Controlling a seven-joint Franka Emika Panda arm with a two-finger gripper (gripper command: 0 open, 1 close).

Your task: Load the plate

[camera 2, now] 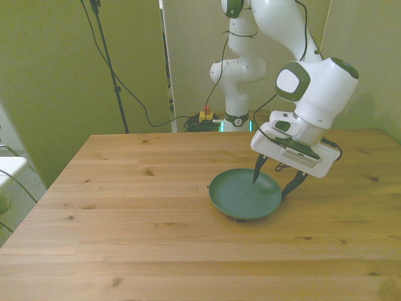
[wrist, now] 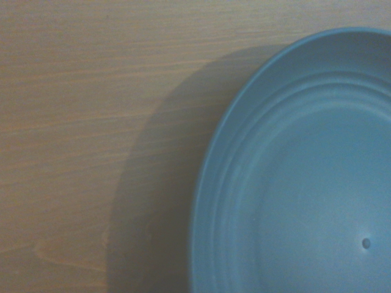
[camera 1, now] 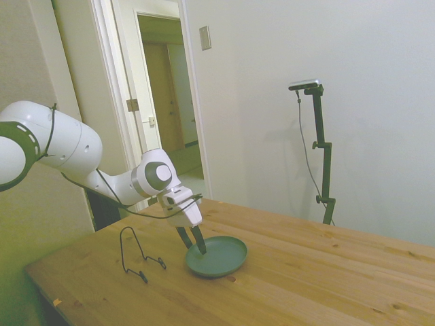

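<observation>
The plate [camera 2: 241,199] is lying flat on the wooden table [camera 2: 125,207], toward the front view's right and a little nearer the far edge than the near one, and the gripper [camera 2: 274,183] is hanging over its rim with the jaws spread wide and holding nothing: in the front view one dark fingertip [camera 2: 255,177] is pointing down inside the rim while the other is sitting outside it, so the rim is lying between them. Whether either tip is touching the plate cannot be told. The side view is showing something the front view is not: a thin black wire stand [camera 1: 136,253] standing upright on the table just beside the plate, apart from it, bent into a tall loop with short feet. The wrist view is giving only a close patch of plate and table, yet it is revealing detail the others miss: faint concentric ridges stepping down inside the rim, a small dark dot [wrist: 366,243] on the plate's floor, and a soft shadow spreading over the boards beside the plate. The plate is looking matte, round and shallow, muted teal-green. The table is showing pale planks with straight grain and scattered dark knots. The white arm [camera 2: 316,88] is looking smooth and glossy, with rounded joints and a dark cable trailing along it.
</observation>
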